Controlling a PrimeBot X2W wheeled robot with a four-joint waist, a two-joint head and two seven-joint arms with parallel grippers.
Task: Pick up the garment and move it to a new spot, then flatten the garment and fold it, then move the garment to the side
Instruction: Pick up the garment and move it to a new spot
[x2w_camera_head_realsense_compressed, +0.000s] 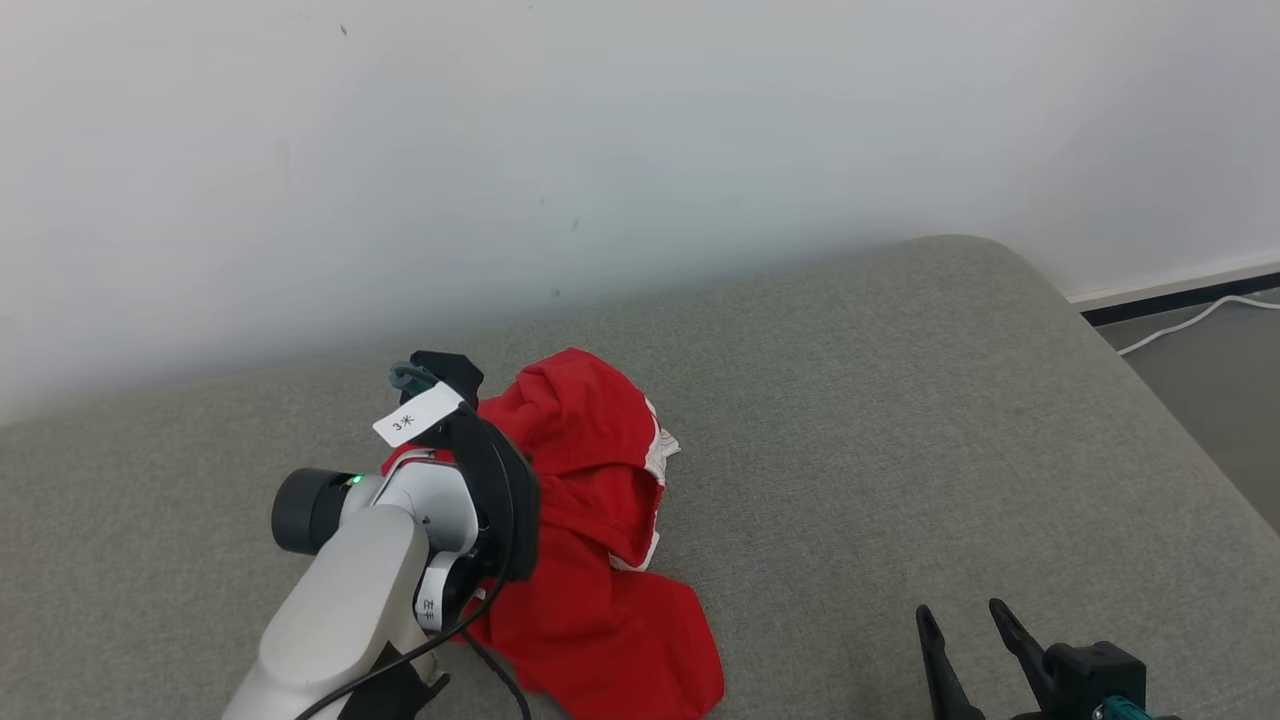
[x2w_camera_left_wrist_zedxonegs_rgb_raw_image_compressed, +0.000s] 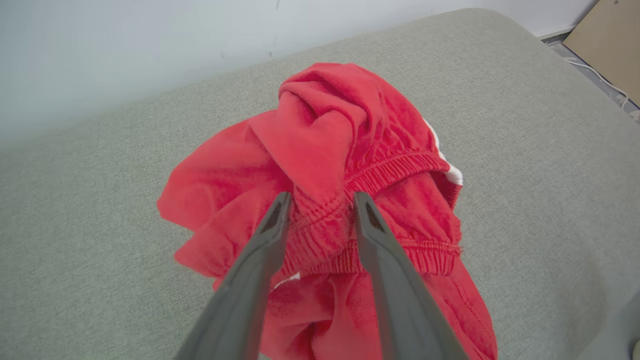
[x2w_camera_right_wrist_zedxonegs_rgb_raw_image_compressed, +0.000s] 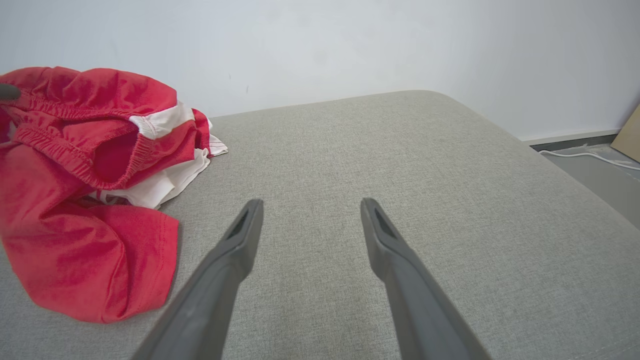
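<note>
Your head camera looks down from above onto the grey cushion (x2w_camera_head_realsense_compressed: 850, 420) and the wall (x2w_camera_head_realsense_compressed: 600, 150) behind it. Your left wrist camera hangs close over the red garment (x2w_camera_left_wrist_zedxonegs_rgb_raw_image_compressed: 325, 150), facing that wall. Your right wrist camera sits low, farther off; all three views share the garment and cushion.

Grey couch (x2w_camera_head_realsense_compressed: 900, 420), white wall (x2w_camera_head_realsense_compressed: 600, 130), cable (x2w_camera_head_realsense_compressed: 1190, 322)

Left arm (x2w_camera_head_realsense_compressed: 340, 600) hides garment (x2w_camera_head_realsense_compressed: 590, 450) left side; its lower end is cut at the bottom edge. Right gripper (x2w_camera_head_realsense_compressed: 960, 608) base cut off too. Left fingers (x2w_camera_left_wrist_zedxonegs_rgb_raw_image_compressed: 262, 250) touching garment or not: can't tell.
</note>
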